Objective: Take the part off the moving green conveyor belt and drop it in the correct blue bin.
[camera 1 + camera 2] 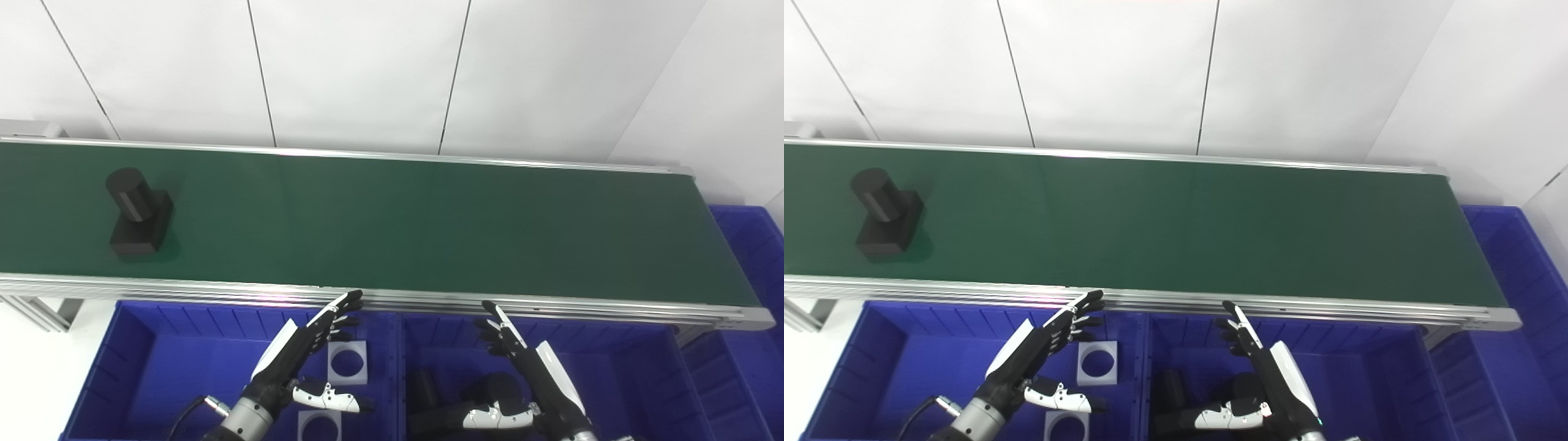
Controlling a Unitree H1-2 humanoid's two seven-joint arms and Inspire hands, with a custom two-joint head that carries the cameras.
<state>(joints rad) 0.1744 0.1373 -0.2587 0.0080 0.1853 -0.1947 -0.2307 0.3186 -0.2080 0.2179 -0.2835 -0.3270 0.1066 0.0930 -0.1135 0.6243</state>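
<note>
Part (138,211), black, a cylinder standing on a square block, sits on the green conveyor belt (429,226) far toward its left end, well apart from both of my hands. My left robot hand (306,349) hovers over the left blue bin (128,361), fingers spread and holding nothing, fingertips up near the belt's near rail. My right robot hand (530,367) hovers over the right blue bin (637,373), also spread and holding nothing. In the left bin lie two pale square plates with round holes (347,362). In the right bin, under my right hand, lie dark parts (429,404), partly hidden. Another blue bin (750,245) stands past the belt's right end.
</note>
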